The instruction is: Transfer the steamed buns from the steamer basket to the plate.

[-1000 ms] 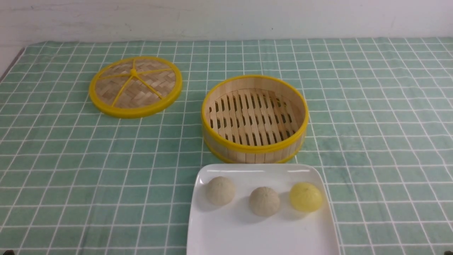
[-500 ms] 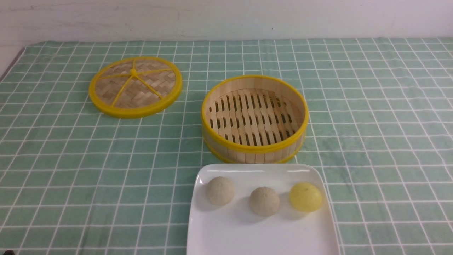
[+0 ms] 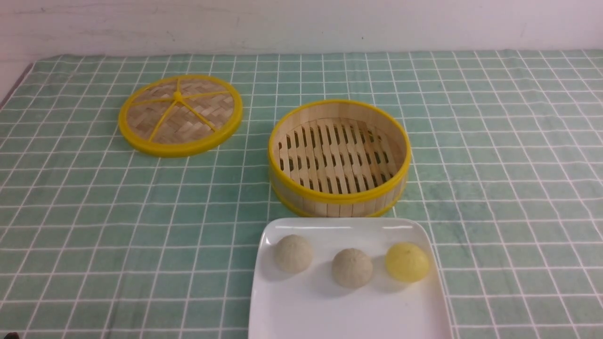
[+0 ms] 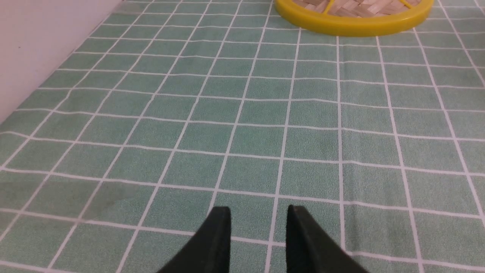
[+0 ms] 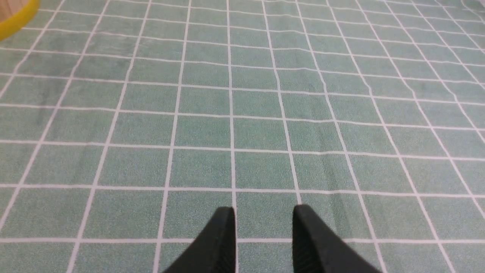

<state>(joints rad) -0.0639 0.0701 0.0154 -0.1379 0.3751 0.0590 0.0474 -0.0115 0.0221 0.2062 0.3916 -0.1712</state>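
Note:
Three steamed buns rest in a row on the white square plate [image 3: 301,310] at the front: a beige bun [image 3: 293,253] on the left, another beige bun [image 3: 352,268] in the middle, and a pale yellow bun [image 3: 407,262] on the right. Just behind the plate stands the steamer basket [image 3: 339,195], its slatted floor bare. Neither arm appears in the front view. My left gripper [image 4: 258,209] hovers open over bare cloth, nothing between its fingers. My right gripper [image 5: 264,208] is likewise open and holds nothing, over bare cloth.
The flat woven yellow-rimmed lid [image 3: 180,114] lies at the back left; its rim [image 4: 352,26] shows far ahead of the left gripper. A sliver of the basket's yellow band [image 5: 15,17] edges the right wrist view. Green checked cloth covers the table; a white wall runs behind.

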